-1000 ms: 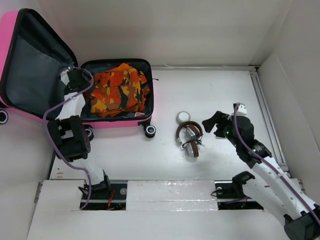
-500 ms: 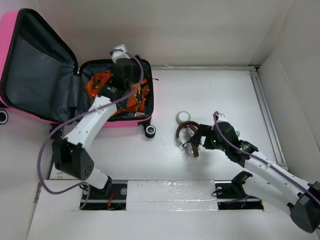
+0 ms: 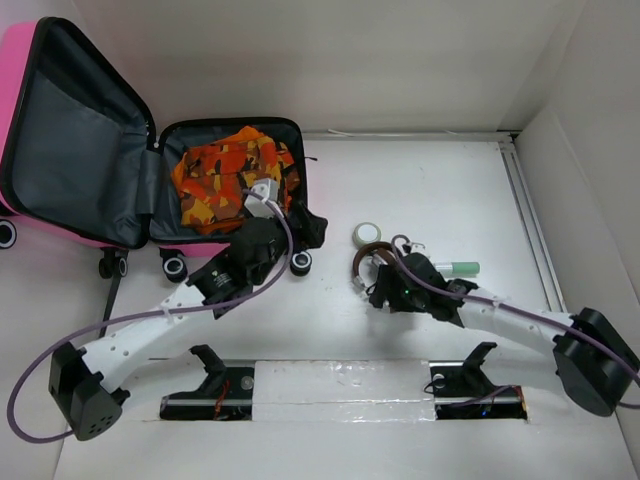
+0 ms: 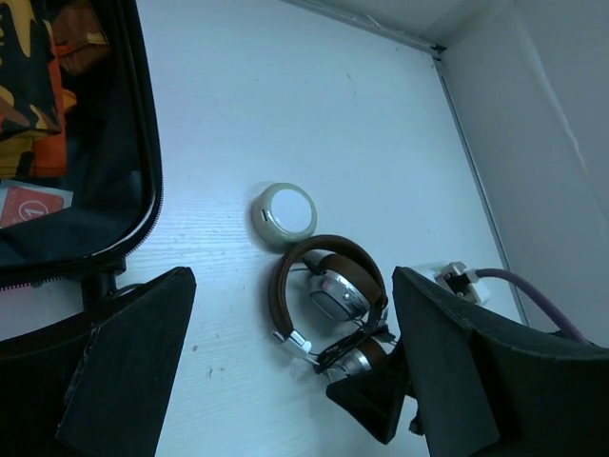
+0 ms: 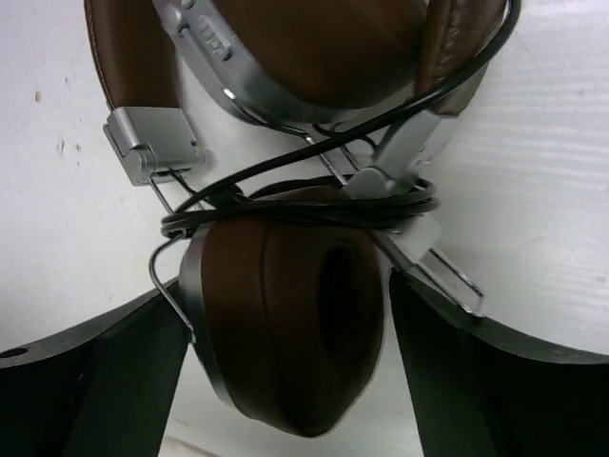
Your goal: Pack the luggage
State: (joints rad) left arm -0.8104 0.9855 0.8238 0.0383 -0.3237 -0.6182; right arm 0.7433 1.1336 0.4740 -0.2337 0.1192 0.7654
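The hot-pink hard-shell luggage (image 3: 14,90) lies open at the table's left, with one orange camouflage garment (image 3: 225,180) in its base. The left gripper (image 3: 305,228) hangs by its front edge, fingers apart and empty. Mid-table sit one round pale tin (image 3: 367,235) and one set of brown leather headphones (image 3: 372,253). The right gripper (image 5: 285,305) straddles the lower earcup, not yet closed. It should close squarely on the cup, clear of the loose cable. One pale green tube (image 3: 462,267) lies farther right.
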